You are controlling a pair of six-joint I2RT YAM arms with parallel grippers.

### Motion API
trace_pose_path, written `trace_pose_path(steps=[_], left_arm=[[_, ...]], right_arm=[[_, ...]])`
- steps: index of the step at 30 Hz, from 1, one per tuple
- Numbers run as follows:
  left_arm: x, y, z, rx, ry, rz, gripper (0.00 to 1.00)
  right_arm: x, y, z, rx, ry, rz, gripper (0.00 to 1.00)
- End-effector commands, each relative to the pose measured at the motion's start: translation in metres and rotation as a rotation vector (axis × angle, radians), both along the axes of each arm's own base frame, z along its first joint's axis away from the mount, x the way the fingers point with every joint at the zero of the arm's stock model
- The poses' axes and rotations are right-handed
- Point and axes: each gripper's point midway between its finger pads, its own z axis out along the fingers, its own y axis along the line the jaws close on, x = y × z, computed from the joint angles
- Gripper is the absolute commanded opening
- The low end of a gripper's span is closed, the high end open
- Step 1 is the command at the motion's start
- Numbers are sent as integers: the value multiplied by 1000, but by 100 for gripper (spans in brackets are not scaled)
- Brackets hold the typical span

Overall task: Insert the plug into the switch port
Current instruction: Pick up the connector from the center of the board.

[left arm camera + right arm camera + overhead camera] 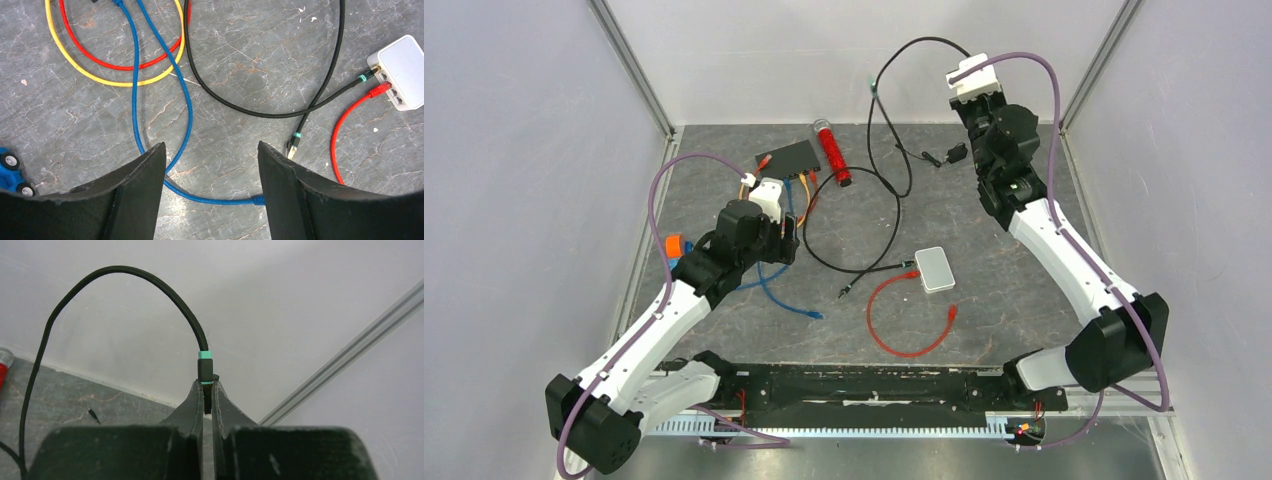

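Right gripper (206, 390): clamped on the plug (205, 371), raised at far right. Left gripper (210, 150): fingers apart, empty, above blue cable (186, 107). Switch port (796, 171): far left, near edge of black switch (786, 152). Advised: level the plug and align it squarely before pressing.

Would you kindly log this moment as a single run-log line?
right jaws: shut on plug, raised by back wall | left jaws: open above cables | switch: not yet reached

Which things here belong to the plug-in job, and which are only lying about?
For the job: black plug in the right gripper; black switch.
Lying about: white box with its red cable; red tube; blue toy.
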Motion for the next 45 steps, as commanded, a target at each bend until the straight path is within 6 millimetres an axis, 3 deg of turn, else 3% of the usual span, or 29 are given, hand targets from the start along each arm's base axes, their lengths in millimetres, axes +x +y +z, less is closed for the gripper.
trace_pose_path(steps=[1,3,5,11,14,18,21,23,33,38,45], left_arm=[[3,-9,16,-29,-66,-55,72],[3,-23,26,-66,-85,-125,73],[4,-42,50,-125,-124,-212,72],[22,-71,144,-203,-327,-343,72],[24,-88,165,-100,-420,-527,71],[26,-108,172,-44,-491,-705,72],[34,-119,175,-78,-394,-717,69],[30,-133,169,-141,-284,-767,65],[12,-180,145,-455,172,-867,51],[15,-187,131,-480,267,-868,48],[7,-200,123,-469,272,-932,53]], right_arm=[[-3,19,13,-8,-1,113,0],[-9,36,16,-38,23,220,0],[-17,53,10,-71,72,327,0],[-68,105,-50,-131,197,705,0],[-91,121,-72,-126,285,849,0],[-117,130,-100,-141,268,960,0],[-129,128,-113,-171,190,966,0],[-137,126,-118,-204,140,964,0],[-166,122,-125,-403,-115,909,0],[-168,124,-129,-490,-136,865,0],[-173,137,-134,-563,-136,868,0]])
